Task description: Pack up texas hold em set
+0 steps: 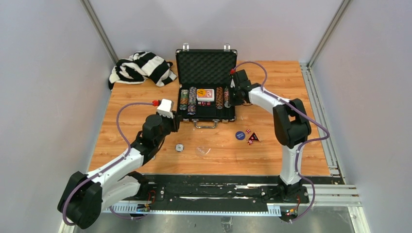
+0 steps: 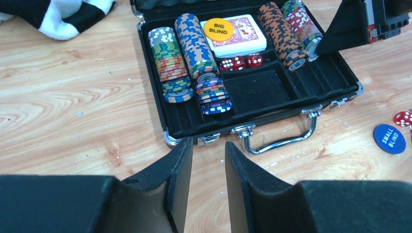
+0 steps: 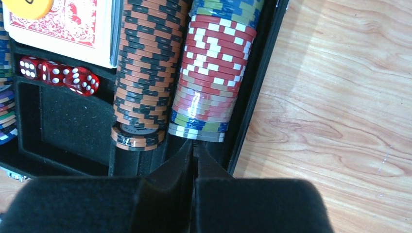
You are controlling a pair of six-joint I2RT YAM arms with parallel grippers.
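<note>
Where the wooden table [image 1: 131,92] reaches its far left corner, a black-and-white striped cloth [image 1: 141,68] lies crumpled, apart from the case. Next comes the left gripper [image 2: 208,145], hovering over bare wood just off the case's near left corner. Its fingers [image 2: 180,165] stand apart with nothing between them. Near that arm on the table lies a small round pale piece [image 1: 180,147]. Just right of it is something clear and flat [image 1: 202,151] that I cannot make out.

The black case [image 1: 206,68] sits at the middle of the far half of the table. Its foam-lined lid stands upright and its silver handle [image 2: 282,141] is turned toward the arms. Inside, from the left:

- Two rows of mixed-colour chips [image 2: 167,58] stand on edge, each with a shorter stack at its near end.
- A card deck [image 2: 243,36] with a red back follows, with a yellow button [image 2: 218,29] marked BIG BLIND resting on its left corner.
- Three red dice [image 2: 238,62] sit in a row just in front of the deck, and a bare compartment lies nearer the handle.
- Last come an orange-and-black chip row [image 3: 145,73] and a red-and-white chip row [image 3: 214,73].

The right gripper [image 3: 194,150] is down in the case at the near ends of these last two rows, its fingers pressed together and holding nothing. Right of the handle, on the wood, lies a blue button [image 2: 389,139] marked SMALL BLIND, with loose dice [image 2: 403,118] just beside it.
</note>
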